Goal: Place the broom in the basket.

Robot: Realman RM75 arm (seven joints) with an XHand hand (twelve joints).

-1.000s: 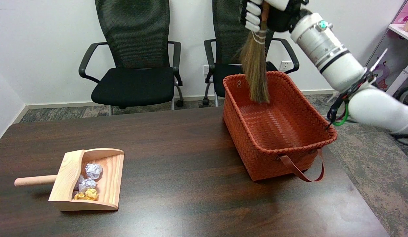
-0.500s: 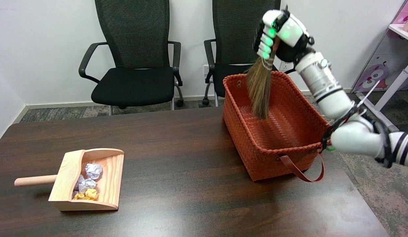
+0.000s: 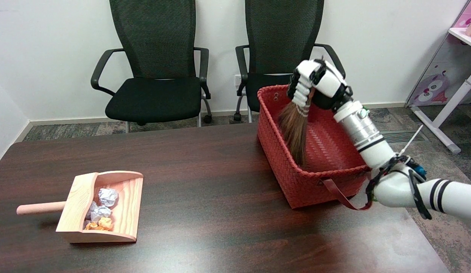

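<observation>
Desk (image 3: pixel 205 178) carries everything: red woven basket (image 3: pixel 284 170) at its right end, wooden dustpan (image 3: pixel 123 212) with crumpled paper balls (image 3: pixel 100 212) well apart at the left. Two office chairs (image 3: pixel 159 72) behind, not relevant.

Right robot hand (image 3: pixel 315 85) sits above the basket's far-left part, fingers wrapped tight around the broom (image 3: pixel 295 129) at the bound neck. The handle is hidden inside the grip.

Key relation: broom hangs straight below the robot hand, long axis near vertical, slight lean. Bristles are inside the basket, along the left wall; tips look at or close to the floor, contact can't be confirmed.

Judgement: placement nearly done. Next is to lower the broom further, then let go, maybe tipping the neck toward the open right side first so the broom falls flat inside. Release it upright and it could lean on the left rim or tip out.
</observation>
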